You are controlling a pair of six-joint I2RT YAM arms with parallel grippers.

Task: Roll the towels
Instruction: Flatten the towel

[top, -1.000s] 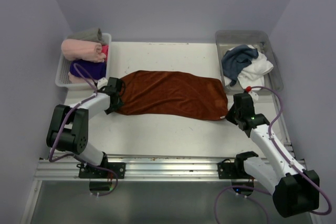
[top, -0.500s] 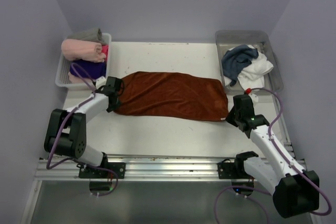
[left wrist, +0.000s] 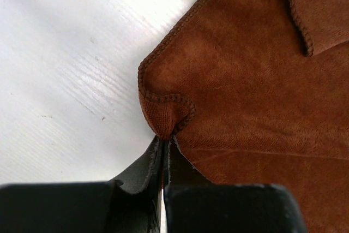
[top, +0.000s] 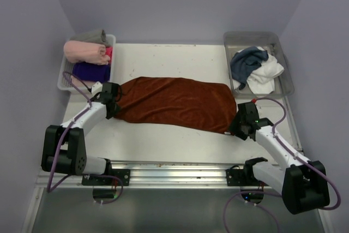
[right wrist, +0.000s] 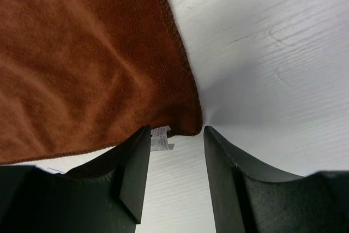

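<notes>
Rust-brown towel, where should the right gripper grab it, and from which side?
Take the near right corner of the rust-brown towel, beside its white label. It lies flat on the table between the open jaws of the right gripper, so come low from the right end and pinch the hem. The left gripper pinches the opposite end.

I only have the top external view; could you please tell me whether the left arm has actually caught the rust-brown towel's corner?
Observer: Yes; the left wrist view shows the left jaws shut, pinching a pucker of the rust-brown towel at its stitched hem.
Operator: Thank you. Is the right side gripping too?
Observer: No; the right jaws stand open, the towel's corner and its white label lying between them, not clamped.
</notes>
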